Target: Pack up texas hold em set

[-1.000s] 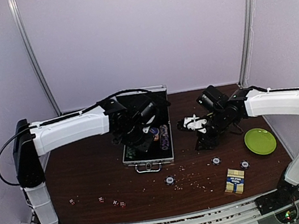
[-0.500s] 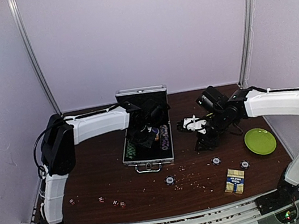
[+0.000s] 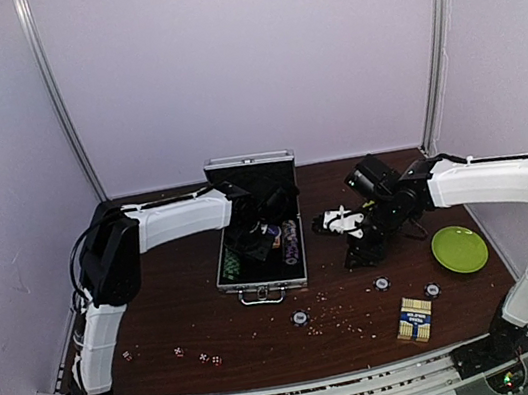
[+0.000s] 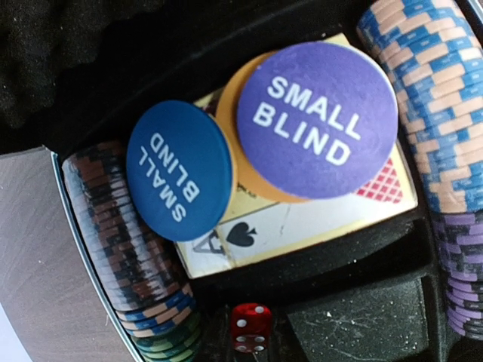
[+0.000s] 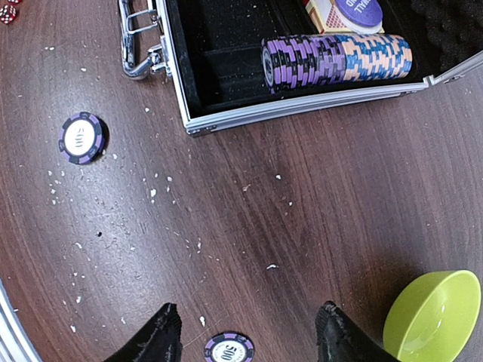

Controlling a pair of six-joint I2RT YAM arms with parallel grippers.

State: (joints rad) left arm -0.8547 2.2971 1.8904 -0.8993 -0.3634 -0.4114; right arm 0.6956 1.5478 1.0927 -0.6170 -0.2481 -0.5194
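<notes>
Small red dice [image 3: 178, 352] lie loose on the table [image 3: 161, 306], near left. My left pincer [image 3: 255, 234] hangs inside the open silver case [image 3: 259, 286] at centre; whether it is apart or together I cannot tell. Beneath it, two "SMALL BLIND" discs [image 4: 317, 117] rest between chip rows [image 4: 124, 249]. My right pincer [image 5: 247, 328] is spread, empty, above loose chips [image 5: 81, 137]. The yellow-blue card box [image 3: 415, 319] lies near right.

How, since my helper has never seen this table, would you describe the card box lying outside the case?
Start at the open silver case mid-table, then look toward the near right corner. The card box lies there, rectangular, yellow and blue, unlike the round chips nearby.
</notes>
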